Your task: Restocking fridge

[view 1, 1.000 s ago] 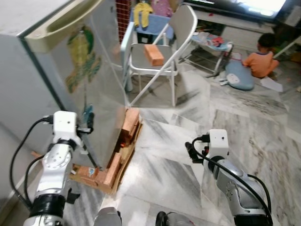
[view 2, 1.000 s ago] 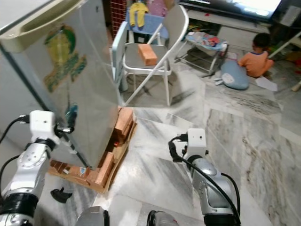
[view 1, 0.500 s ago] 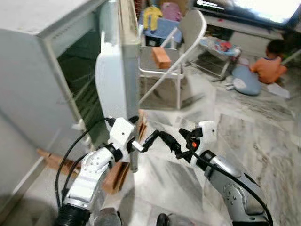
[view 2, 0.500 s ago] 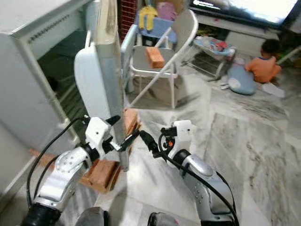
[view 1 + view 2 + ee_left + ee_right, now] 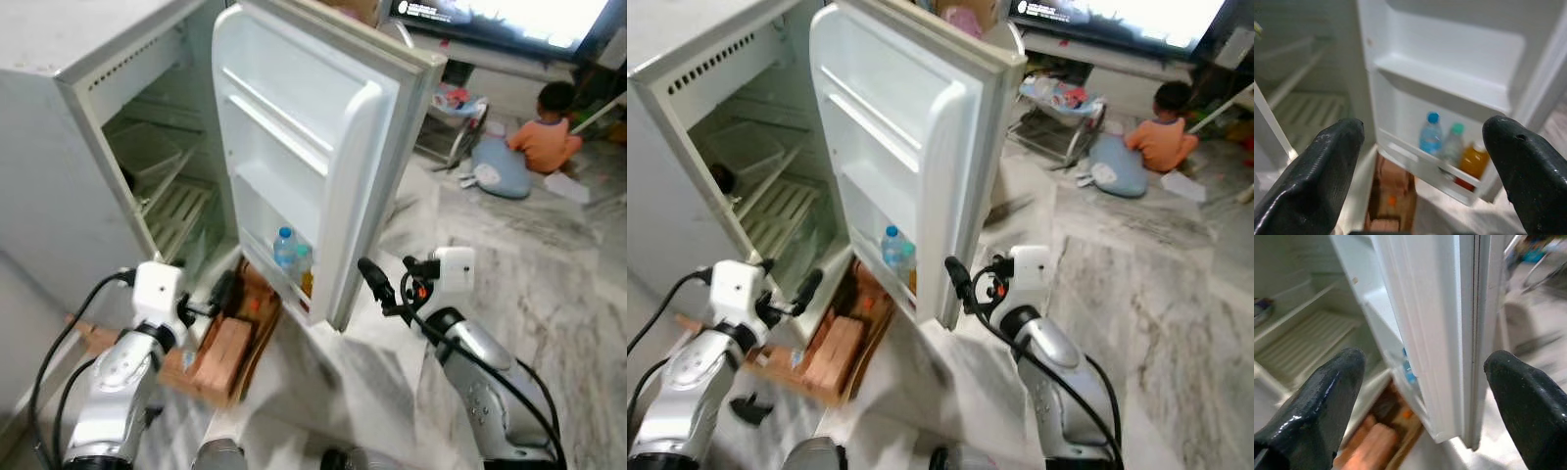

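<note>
Fridge [image 5: 69, 186] at far left, door [image 5: 313, 157] swung wide toward the right, inner face showing. Low door shelf [image 5: 1425, 164] holds a blue-capped water bottle [image 5: 1428, 133], a green-capped bottle [image 5: 1450, 142] and an orange one [image 5: 1473, 159], all upright, long axes vertical, caps up.

Left gripper [image 5: 217, 294] near the fridge's foot, fingers spread, holding nothing. Right gripper [image 5: 377, 286] just right of the door's edge, fingers parted, empty.

Bottles likely light, smooth, thin-walled; take mid-body from the side. Door stiff; push at its free edge.
</note>
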`<state>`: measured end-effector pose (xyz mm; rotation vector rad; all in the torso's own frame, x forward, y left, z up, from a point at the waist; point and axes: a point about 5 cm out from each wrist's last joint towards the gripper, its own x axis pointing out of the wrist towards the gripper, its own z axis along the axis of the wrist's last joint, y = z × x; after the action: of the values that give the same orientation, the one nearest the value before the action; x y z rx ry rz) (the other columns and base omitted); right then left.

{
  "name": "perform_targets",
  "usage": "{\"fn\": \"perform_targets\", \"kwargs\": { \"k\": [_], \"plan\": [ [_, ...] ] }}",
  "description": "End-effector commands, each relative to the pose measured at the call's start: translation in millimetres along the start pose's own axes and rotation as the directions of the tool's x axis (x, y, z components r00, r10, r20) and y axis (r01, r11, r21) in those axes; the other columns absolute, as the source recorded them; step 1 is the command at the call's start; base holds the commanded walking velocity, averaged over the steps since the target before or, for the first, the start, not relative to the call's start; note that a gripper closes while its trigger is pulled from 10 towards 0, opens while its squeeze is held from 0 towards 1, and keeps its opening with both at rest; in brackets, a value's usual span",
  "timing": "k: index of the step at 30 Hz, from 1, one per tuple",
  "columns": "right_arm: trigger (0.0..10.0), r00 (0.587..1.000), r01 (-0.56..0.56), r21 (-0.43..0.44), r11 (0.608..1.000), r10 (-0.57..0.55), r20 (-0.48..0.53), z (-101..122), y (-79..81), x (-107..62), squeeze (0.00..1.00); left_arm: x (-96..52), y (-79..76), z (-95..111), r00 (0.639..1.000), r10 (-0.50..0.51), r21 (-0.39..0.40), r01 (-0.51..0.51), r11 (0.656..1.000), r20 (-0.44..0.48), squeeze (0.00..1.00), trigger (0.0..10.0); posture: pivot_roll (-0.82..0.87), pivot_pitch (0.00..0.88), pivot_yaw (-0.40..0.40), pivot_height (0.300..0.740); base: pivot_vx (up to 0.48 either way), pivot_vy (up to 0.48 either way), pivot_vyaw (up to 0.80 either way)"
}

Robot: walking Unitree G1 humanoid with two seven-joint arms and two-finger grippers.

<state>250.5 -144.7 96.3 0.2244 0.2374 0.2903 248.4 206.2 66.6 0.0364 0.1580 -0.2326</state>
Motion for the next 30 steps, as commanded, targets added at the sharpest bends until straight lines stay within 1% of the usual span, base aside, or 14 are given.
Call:
{"fn": "perform_targets", "kwargs": {
  "k": [1, 3, 6, 15, 27, 30],
  "plan": [
    [10.0, 0.998, 0.057, -0.011, 0.998, -0.057, 0.007, -0.2, -10.0, -2.3, 0.00, 0.6, -3.7, 0.6, 1.000, -0.005, 0.003, 0.005, 1.000, 0.010, 0.00, 10.0, 0.13, 0.000, -0.061, 0.740, 0.315, -0.360, 0.00],
    [10.0, 0.997, 0.071, -0.016, 0.997, -0.071, 0.009, -2.1, -9.8, -1.1, 0.00, -0.4, -3.4, -0.9, 1.000, -0.002, 0.016, 0.002, 1.000, 0.007, 0.00, 10.0, 0.13, 0.000, -0.056, 0.740, 0.315, -0.360, 0.00],
    [10.0, 0.997, 0.081, -0.018, 0.997, -0.080, 0.014, -3.6, -9.8, 0.8, 0.00, 0.9, -7.2, 2.1, 1.000, -0.027, 0.058, 0.026, 0.998, 0.014, 0.00, 10.0, 0.13, 0.000, -0.058, 0.740, 0.315, -0.359, 0.00],
    [10.0, 0.995, 0.096, -0.031, 0.995, -0.095, 0.024, -4.5, -11.4, 3.3, 0.00, 0.0, -8.2, 0.1, 1.000, -0.011, 0.059, 0.010, 0.998, 0.006, 0.00, 10.0, 0.13, 0.013, -0.055, 0.740, 0.314, -0.359, 0.00],
    [10.0, 0.994, 0.109, -0.051, 0.993, -0.108, 0.022, -6.7, -13.6, 5.8, 0.00, 4.6, -12.0, -0.1, 1.000, -0.005, 0.069, 0.004, 0.998, 0.007, 0.00, 10.0, 0.12, 0.012, -0.060, 0.740, 0.341, -0.333, 0.00],
    [10.0, 0.994, 0.110, -0.054, 0.993, -0.108, 0.023, -6.3, -14.4, 7.0, 0.00, 5.9, -9.4, 0.8, 1.000, 0.005, 0.078, -0.005, 0.997, 0.009, 0.00, 10.0, 0.12, 0.015, -0.062, 0.740, 0.352, -0.322, -0.69]
  ]
}}
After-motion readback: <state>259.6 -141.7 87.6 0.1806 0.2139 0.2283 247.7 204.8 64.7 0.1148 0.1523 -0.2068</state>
